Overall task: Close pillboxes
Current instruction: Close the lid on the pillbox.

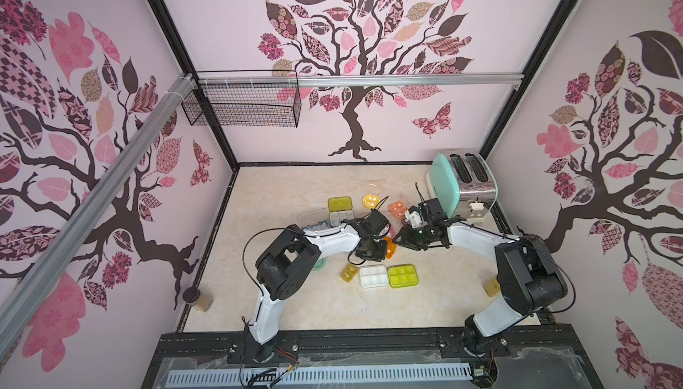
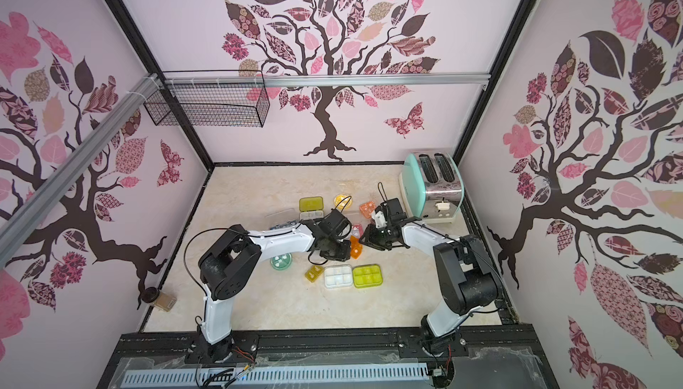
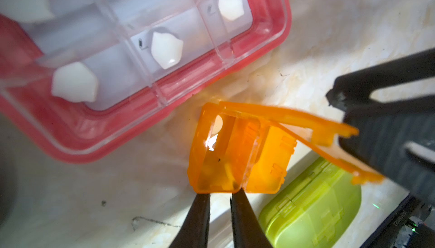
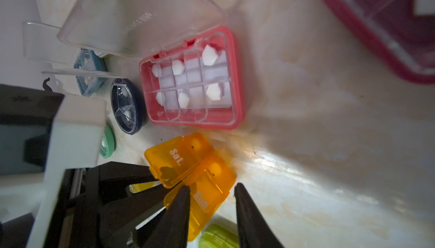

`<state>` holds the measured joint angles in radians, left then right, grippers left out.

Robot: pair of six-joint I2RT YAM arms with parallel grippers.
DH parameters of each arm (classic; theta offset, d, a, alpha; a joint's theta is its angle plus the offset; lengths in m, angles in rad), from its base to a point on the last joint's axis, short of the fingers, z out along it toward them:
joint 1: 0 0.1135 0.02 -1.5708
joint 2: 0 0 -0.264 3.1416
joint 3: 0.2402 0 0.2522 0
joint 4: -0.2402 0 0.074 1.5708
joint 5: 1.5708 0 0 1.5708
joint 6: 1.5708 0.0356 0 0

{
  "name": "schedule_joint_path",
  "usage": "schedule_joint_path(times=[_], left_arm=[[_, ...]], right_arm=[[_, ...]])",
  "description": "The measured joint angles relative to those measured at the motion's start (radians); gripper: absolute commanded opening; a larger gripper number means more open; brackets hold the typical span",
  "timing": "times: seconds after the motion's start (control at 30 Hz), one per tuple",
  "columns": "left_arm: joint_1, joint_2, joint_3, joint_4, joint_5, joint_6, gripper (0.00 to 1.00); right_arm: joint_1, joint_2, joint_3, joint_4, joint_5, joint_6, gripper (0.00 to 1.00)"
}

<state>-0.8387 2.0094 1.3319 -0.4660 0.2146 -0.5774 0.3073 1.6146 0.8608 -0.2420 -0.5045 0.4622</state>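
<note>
Near the desk's (image 1: 281, 198) middle, the orange pillbox (image 3: 235, 159) sits between the left hand (image 3: 220, 195), barely parted with tips propping its side and holding nothing, and the right hand (image 4: 211, 188), part open astride the raised lid (image 3: 282, 115), better placed to press

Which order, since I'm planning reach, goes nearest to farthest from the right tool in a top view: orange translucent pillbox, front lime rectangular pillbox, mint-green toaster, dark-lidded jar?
1. Orange translucent pillbox, at the right tool.
2. Lime rectangular pillbox, toward the front.
3. Mint-green toaster, back right corner.
4. Dark-lidded jar, by the left wall.
</note>
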Motion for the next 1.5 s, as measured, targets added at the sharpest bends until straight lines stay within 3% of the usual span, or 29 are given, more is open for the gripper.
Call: schedule_joint_path(times=[0.8, 1.17, 1.5], left_arm=[[-0.005, 0.0, -0.009, 0.022, 0.0, -0.006, 0.19], [-0.005, -0.077, -0.124, 0.078, -0.002, -0.047, 0.18], [-0.005, -0.1, -0.13, 0.155, 0.032, -0.107, 0.26]], right_arm=[[0.032, 0.062, -0.042, 0.073, -0.018, 0.006, 0.32], [0.037, 0.064, -0.044, 0.09, -0.023, 0.008, 0.29], [0.038, 0.064, -0.056, 0.114, -0.031, 0.009, 0.29]])
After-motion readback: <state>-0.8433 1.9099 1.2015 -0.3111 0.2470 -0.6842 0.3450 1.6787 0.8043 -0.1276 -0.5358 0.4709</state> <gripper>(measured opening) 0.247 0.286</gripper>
